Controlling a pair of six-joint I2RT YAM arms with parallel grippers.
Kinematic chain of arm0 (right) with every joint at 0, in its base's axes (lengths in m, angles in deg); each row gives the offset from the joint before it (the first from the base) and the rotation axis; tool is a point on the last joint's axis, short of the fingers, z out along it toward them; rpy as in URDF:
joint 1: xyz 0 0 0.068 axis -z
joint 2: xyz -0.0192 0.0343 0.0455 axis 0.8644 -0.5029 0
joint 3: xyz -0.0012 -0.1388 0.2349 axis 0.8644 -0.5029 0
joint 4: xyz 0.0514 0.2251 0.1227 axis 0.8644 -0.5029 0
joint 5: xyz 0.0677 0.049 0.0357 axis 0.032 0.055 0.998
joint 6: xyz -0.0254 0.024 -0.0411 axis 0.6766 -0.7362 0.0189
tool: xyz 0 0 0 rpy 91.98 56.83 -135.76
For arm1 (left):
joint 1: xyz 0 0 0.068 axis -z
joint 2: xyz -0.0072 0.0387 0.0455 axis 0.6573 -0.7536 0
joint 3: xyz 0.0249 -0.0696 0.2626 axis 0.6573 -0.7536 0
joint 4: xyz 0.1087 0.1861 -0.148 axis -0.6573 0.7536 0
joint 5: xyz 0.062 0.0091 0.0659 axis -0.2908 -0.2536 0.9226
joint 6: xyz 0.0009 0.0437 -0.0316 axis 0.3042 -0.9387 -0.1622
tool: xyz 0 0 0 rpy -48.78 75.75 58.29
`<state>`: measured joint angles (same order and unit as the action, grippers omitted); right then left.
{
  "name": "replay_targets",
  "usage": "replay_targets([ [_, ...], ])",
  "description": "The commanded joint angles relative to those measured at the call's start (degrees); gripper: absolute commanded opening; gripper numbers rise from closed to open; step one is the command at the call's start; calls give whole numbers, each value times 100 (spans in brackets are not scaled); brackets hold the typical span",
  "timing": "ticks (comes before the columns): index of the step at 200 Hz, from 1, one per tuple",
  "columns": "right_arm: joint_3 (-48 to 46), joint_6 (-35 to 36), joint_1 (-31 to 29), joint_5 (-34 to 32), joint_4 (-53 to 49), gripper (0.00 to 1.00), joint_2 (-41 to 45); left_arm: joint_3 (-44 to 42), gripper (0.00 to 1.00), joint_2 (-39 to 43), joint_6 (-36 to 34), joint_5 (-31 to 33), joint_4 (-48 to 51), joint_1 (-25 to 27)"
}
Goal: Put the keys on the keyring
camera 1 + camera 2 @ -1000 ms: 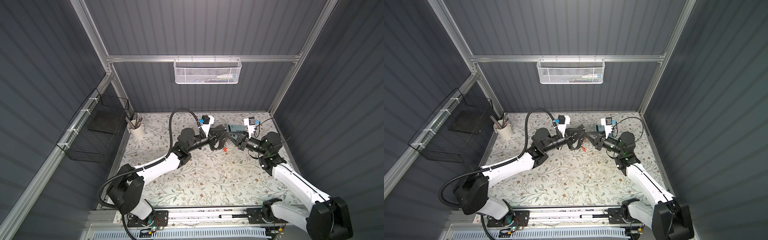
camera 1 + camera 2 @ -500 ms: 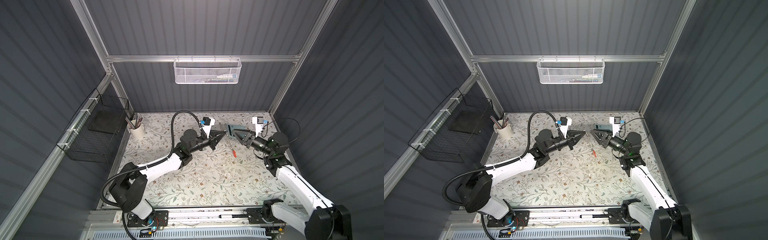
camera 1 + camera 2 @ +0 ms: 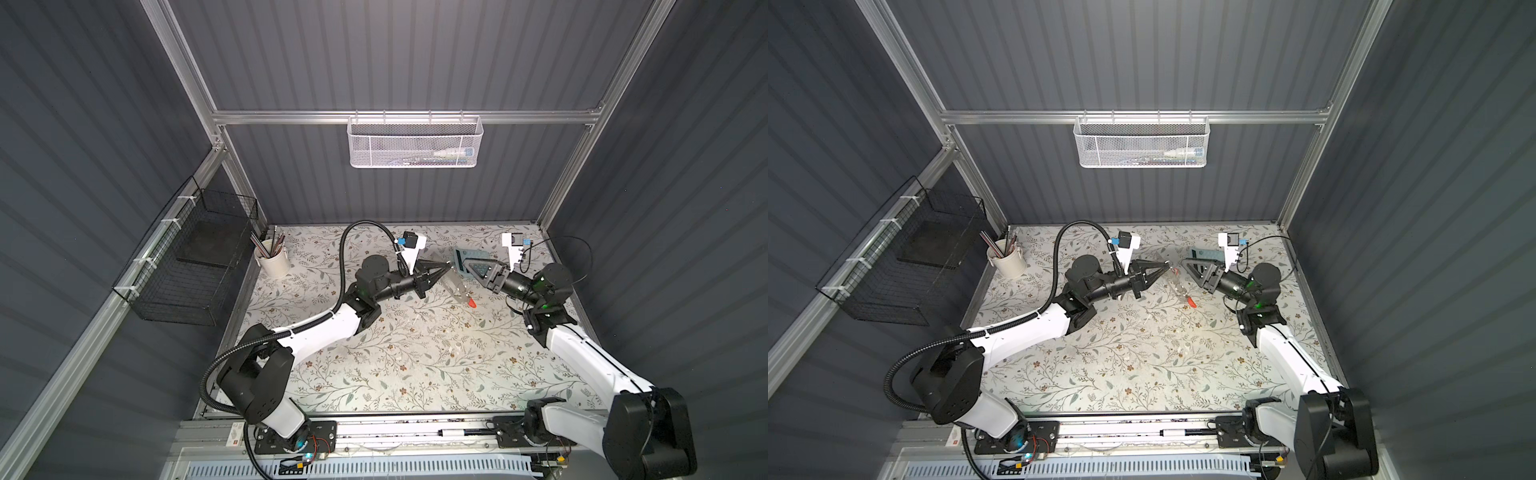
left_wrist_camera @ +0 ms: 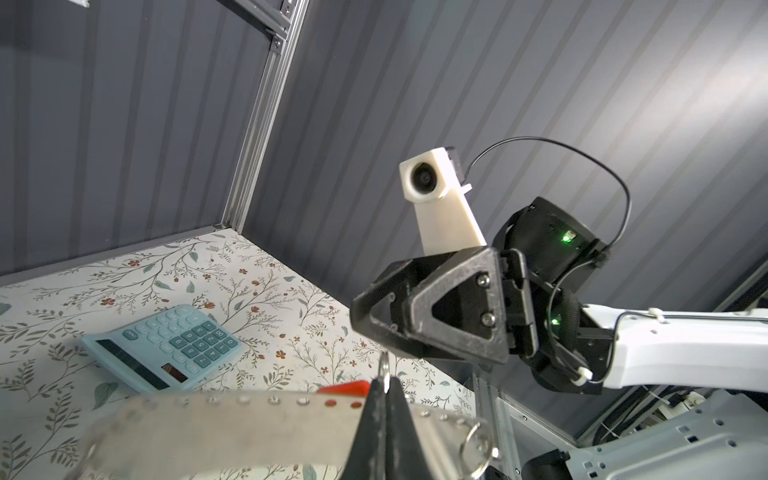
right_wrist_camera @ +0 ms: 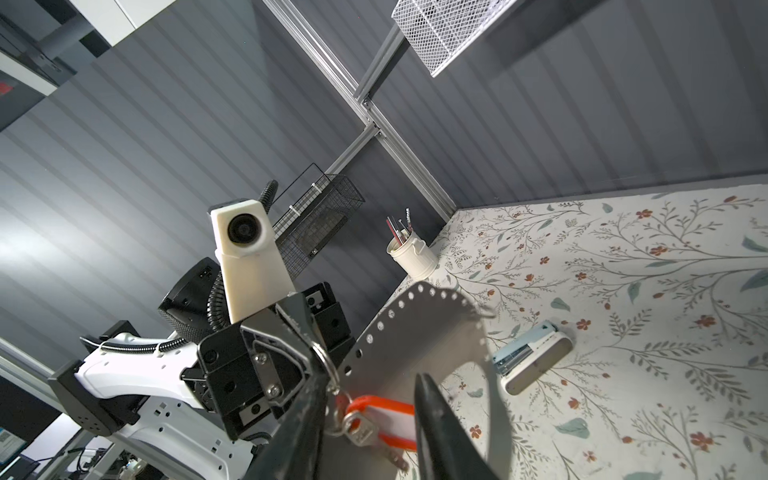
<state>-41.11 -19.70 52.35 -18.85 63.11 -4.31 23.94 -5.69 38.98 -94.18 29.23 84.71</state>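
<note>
Left wrist: left tool [image 4: 385, 380] pinches keyring [image 4: 249, 419]; right tool [image 4: 380, 307] parted.

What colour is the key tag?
Red-orange frame, white insert; the key tag shows best in the right wrist view.

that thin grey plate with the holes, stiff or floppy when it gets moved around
Probably stiff: the keyring looks flat and straight in the air with only the left gripper pinching it. Its bare metal looks smooth, so it may pivot in that narrow grip. The red key tag dangling by a ring will likely swing.
</note>
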Motion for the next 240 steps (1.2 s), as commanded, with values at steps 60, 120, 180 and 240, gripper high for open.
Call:
replay_targets([
  [60,17,-127,-291,363,730,33,-57,313,0,-240,317,-555,-500,-29],
  [120,-30,-127,-337,381,783,23,-160,350,0,-282,400,-671,-589,-31],
  [180,-23,-136,-359,424,808,10,-185,384,0,-298,421,-683,-632,-29],
  [240,-22,-38,-353,474,739,0,-151,379,0,-354,574,-744,-720,-64],
])
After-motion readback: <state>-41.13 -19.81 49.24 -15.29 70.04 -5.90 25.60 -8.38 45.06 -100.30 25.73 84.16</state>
